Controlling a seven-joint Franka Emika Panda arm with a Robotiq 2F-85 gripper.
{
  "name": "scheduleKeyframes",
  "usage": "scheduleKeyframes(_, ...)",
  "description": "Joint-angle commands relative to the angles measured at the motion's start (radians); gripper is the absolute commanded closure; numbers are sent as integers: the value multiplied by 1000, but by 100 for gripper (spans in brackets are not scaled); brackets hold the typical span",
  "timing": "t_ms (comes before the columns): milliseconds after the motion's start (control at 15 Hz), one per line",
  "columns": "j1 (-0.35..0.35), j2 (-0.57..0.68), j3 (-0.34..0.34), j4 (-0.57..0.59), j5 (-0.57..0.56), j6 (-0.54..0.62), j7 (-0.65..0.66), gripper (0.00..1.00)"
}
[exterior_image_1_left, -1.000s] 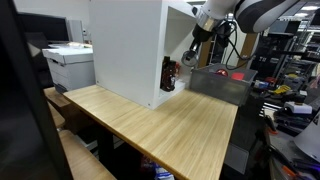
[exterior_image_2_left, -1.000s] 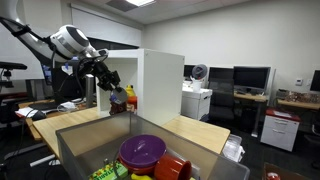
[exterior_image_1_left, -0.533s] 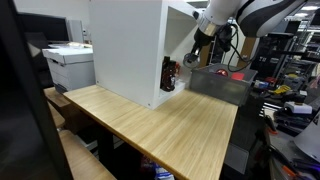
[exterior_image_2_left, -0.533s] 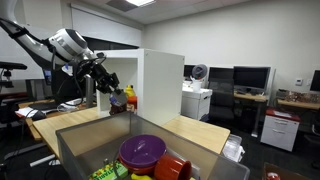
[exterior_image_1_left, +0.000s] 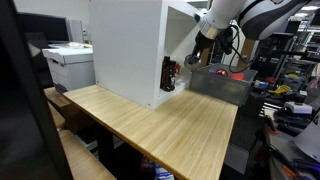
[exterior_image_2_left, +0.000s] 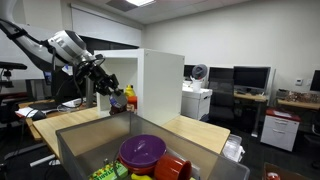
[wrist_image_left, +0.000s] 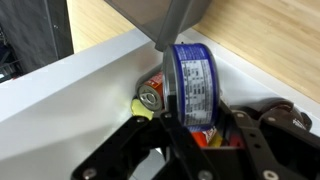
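1. An office-like robotics lab.
2. Well away from the jaws, computer monitors (exterior_image_2_left: 250, 77) line desks along the wall.
3. A storage box (exterior_image_1_left: 70, 62) stands beyond the wooden worktop (exterior_image_1_left: 150, 120) beneath the jaws.
4. Panelled ceiling (exterior_image_2_left: 200, 8) overhead.

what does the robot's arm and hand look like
The arm is built of rounded white links with dark bands at the joints. The hand is black, and its fingers are angular black linkages. No markings can be made out on them.
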Motion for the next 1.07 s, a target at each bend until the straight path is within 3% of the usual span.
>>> scheduleKeyframes(0,-8,-25,-5,-19,-30,6,11,88)
scheduleKeyframes(1000,-5,-29,-8,-6,-124,-8,42,88)
